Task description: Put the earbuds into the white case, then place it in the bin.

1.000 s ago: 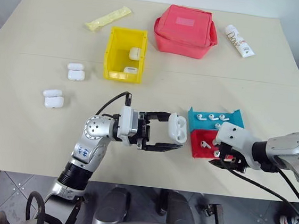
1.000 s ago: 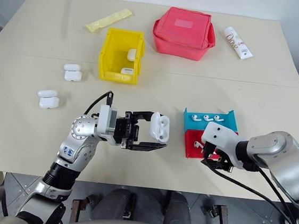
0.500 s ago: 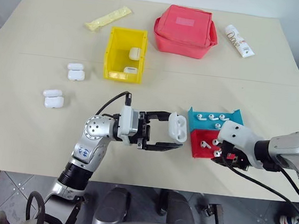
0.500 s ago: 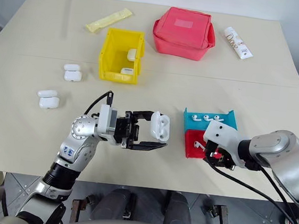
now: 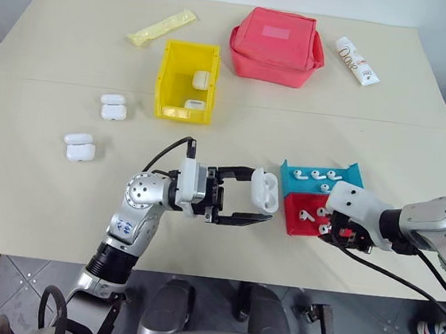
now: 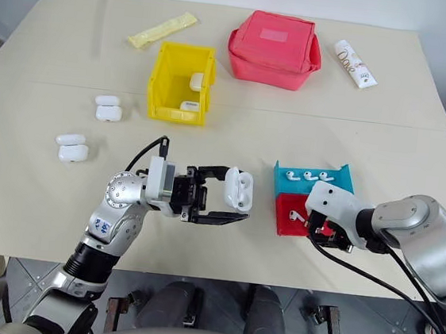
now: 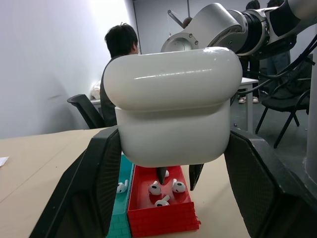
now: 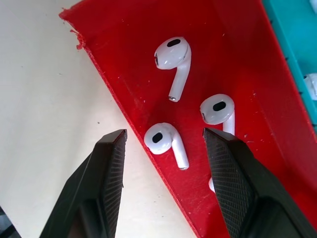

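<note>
My left gripper (image 5: pixel 262 197) is shut on the white case (image 5: pixel 265 188) and holds it above the table, a little left of the trays. Its lid looks tipped open. The left wrist view has the case (image 7: pixel 173 99) up close between the fingers (image 7: pixel 94 188). Several earbuds (image 8: pixel 173 54) lie in the red tray (image 8: pixel 223 44). My right gripper (image 8: pixel 166 136) stands open just above one earbud (image 8: pixel 161 140) at the tray's near edge, with nothing held. From the head, the right gripper (image 5: pixel 343 235) is over the red tray (image 5: pixel 295 223). The yellow bin (image 5: pixel 172 70) stands further back on the left.
Two white cases (image 5: pixel 200 79) lie inside the bin. Two more cases (image 5: pixel 113 106) (image 5: pixel 79 145) sit on the table to the left. A blue tray (image 5: pixel 351 173) with earbuds adjoins the red one. A pink-red pouch (image 5: pixel 276 45), a tube (image 5: pixel 356 61) and a yellow packet (image 5: pixel 162 27) lie at the back.
</note>
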Available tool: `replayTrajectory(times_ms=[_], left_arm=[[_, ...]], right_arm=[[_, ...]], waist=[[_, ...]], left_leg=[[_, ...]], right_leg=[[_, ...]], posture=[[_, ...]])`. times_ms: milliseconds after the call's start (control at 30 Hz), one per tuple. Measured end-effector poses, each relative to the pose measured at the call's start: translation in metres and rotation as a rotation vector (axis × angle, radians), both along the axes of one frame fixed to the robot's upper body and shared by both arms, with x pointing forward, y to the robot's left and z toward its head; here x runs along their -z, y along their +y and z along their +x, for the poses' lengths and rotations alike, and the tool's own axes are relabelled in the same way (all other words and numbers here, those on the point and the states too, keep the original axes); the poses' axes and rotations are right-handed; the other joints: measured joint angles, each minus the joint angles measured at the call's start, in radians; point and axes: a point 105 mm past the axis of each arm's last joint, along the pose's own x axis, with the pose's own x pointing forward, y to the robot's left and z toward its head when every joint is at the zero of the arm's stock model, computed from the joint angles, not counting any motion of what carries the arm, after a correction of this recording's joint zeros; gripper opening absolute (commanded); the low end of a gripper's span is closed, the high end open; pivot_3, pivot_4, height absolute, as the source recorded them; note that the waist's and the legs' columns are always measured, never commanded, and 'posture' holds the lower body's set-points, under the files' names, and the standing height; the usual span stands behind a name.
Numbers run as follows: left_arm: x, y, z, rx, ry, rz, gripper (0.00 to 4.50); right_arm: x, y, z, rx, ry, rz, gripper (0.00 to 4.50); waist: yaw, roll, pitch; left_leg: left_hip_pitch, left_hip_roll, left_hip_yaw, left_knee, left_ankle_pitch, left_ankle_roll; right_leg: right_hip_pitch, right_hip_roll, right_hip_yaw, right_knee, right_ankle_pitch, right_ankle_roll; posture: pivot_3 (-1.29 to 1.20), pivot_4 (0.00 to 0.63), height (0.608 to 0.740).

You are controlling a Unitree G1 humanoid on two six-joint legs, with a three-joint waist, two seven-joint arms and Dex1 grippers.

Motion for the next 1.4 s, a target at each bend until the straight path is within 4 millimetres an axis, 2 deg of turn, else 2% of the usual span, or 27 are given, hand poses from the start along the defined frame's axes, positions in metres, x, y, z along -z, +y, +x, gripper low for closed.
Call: replayTrajectory(times_ms=[267,867,967,1100,1133,1400], left_arm=[[-0.0006,0.0006,-0.0015,-0.007,0.000,0.000,2.76],[-0.0022,-0.0001,-0.0023,-0.015,0.002,0.002,2.76],[-0.0023,0.0000,-0.0020,-0.018,0.002,0.002,2.76],[-0.0022,0.0001,-0.0018,-0.020,0.002,0.004,2.76],[-0.0022,0.0001,-0.0018,-0.020,0.002,0.004,2.76],[-0.0022,0.0001,-0.0014,-0.024,0.002,0.004,2.76]], right_arm=[[0.0083,0.0025,-0.0053,-0.024,0.043,-0.001,2.54],[0.0083,-0.0006,0.0018,-0.020,0.015,-0.006,2.54],[0.0083,-0.0008,0.0029,-0.020,0.012,-0.008,1.95],[0.0095,0.0020,0.0003,-0.038,0.031,0.001,0.69],[0.0096,0.0022,0.0001,-0.040,0.032,0.001,0.53],[0.0097,0.0033,0.0009,-0.041,0.029,0.008,0.53]], waist=[[0.000,0.000,0.000],[-0.001,0.000,0.000],[-0.001,0.000,0.000],[-0.002,0.000,0.000],[-0.002,-0.001,-0.001],[-0.003,-0.001,-0.001]], left_leg=[[0.000,0.000,0.000,0.000,0.000,0.000],[0.000,0.000,0.000,0.000,0.000,0.000],[0.000,0.000,0.000,0.000,0.000,0.000],[0.001,0.000,0.000,0.000,0.000,0.000],[0.001,0.000,0.000,0.000,0.000,0.000],[0.001,0.000,0.000,0.000,0.000,-0.001]], right_leg=[[0.000,0.000,0.000,0.000,0.000,0.000],[0.000,0.000,0.000,0.001,0.000,0.000],[0.000,0.000,0.000,0.001,0.000,0.000],[0.000,0.000,0.000,0.001,0.000,0.000],[0.001,0.000,0.000,0.001,0.000,0.000],[0.000,0.000,0.000,0.001,0.000,0.000]], posture=[[0.00,0.150,0.740],[0.00,0.150,0.740],[0.00,0.150,0.740],[0.00,0.150,0.740],[0.00,0.150,0.740],[0.00,0.150,0.740]])
